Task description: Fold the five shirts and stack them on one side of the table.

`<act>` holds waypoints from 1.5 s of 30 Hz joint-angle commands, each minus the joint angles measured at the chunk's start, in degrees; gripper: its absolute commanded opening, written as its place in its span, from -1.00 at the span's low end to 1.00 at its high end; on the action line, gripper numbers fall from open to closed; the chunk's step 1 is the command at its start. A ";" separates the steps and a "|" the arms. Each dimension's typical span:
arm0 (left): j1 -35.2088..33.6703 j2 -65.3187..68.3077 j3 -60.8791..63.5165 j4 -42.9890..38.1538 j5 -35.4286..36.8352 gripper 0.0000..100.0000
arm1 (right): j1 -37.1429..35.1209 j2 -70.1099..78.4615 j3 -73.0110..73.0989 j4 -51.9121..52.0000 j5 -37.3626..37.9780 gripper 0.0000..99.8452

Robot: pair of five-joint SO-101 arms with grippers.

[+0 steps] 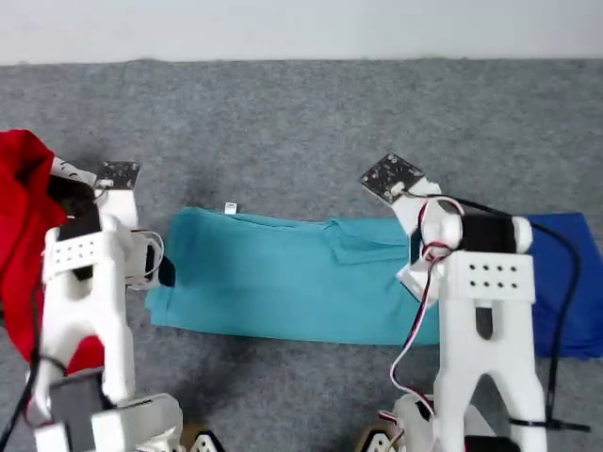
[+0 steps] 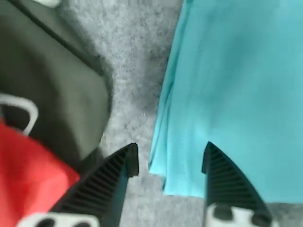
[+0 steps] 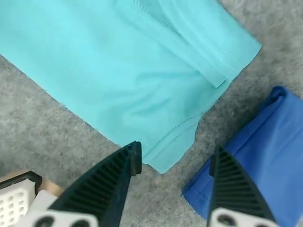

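Ideally we close both claws at once, each on its own end of the teal shirt, taking every layer of cloth and none of a neighbouring shirt, so that the fold lifts evenly. Our left claw [image 2: 170, 146] has its jaws wide apart and holds nothing; the near corner of the teal shirt [image 2: 236, 94] lies between the fingertips, and we would shift slightly onto the cloth before pinching. Whether the tips touch the fabric, we cannot tell. Our right claw [image 3: 179, 147] is also spread wide and empty, above the shirt's other near corner. One finger sits over the blue shirt [image 3: 255, 156], so we judge the chief risk here is catching blue fabric along with teal.

Farther out, the teal shirt lies flat as a long band across the middle of the grey surface [image 1: 283, 113] between the arms. The blue shirt lies just beside its right end, and a bunched red shirt [image 1: 19, 217] sits at the left edge.
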 commanded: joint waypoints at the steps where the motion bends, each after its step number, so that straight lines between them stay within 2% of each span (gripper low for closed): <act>1: 0.62 6.59 -7.16 1.14 0.70 -0.56 | -0.22 -2.51 0.88 -1.54 -0.62 -0.50; 8: 1.05 18.11 -15.78 2.73 0.70 -0.69 | -0.22 -2.86 2.11 -1.54 -0.62 -0.50; 17: 9.23 29.45 -18.51 7.12 0.70 -0.69 | -0.13 -3.12 2.11 -1.10 -0.62 -0.50; 20: 9.41 31.12 -20.35 9.14 0.70 -0.71 | -0.13 -3.12 2.11 -1.01 -0.62 -0.50; 24: 9.32 32.18 -20.62 9.23 0.70 -0.97 | -0.13 -3.21 2.11 -1.01 -0.62 -0.50; 32: 9.05 32.09 -21.93 9.67 0.70 -0.98 | -0.04 -3.21 2.11 -0.92 -0.70 -0.50; 37: 9.41 32.00 -31.43 19.52 0.62 -0.98 | 1.98 -4.26 1.58 -0.92 -0.70 -0.50; 41: 10.20 32.00 -42.95 30.59 0.62 -0.98 | 6.90 -9.45 1.32 -0.92 -0.62 -0.50; 45: 15.03 29.80 -45.85 31.12 2.55 -0.98 | 12.62 -15.87 1.76 -0.92 -0.62 -0.50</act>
